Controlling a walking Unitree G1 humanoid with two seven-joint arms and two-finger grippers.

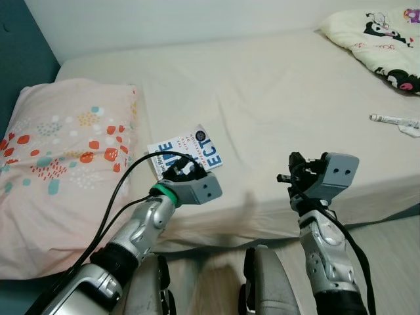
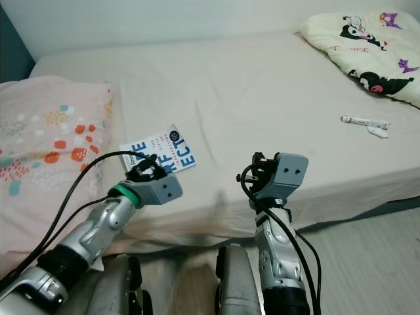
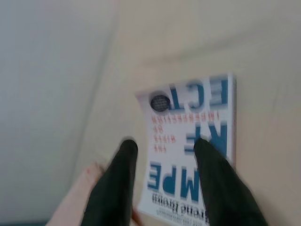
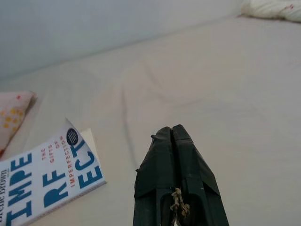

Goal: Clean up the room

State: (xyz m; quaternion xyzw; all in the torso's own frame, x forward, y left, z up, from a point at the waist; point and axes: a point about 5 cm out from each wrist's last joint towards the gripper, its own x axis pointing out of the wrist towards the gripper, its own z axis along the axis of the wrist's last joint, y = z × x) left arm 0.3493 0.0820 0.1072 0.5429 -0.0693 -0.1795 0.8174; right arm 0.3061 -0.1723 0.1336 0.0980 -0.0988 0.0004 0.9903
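A white paperback book (image 1: pixel 197 147) with blue lettering lies flat on the beige bed sheet (image 1: pixel 275 92), just right of the pillow. My left gripper (image 1: pixel 180 167) is at the book's near edge. In the left wrist view it (image 3: pixel 164 146) is open: one finger (image 3: pixel 214 179) lies over the book's cover (image 3: pixel 197 122), the other (image 3: pixel 117 183) off its side. They do not touch the book. My right gripper (image 1: pixel 289 169) hovers over the bed's front edge, to the right of the book. It is shut, with nothing held (image 4: pixel 170 132).
A pink patterned pillow (image 1: pixel 59 151) lies at the left of the bed. At the far right corner is a cream cartoon blanket (image 1: pixel 387 39), with a white tube (image 1: pixel 394 120) and a crumpled scrap (image 1: pixel 410 131) nearer. Wooden floor (image 1: pixel 394 249) shows at right.
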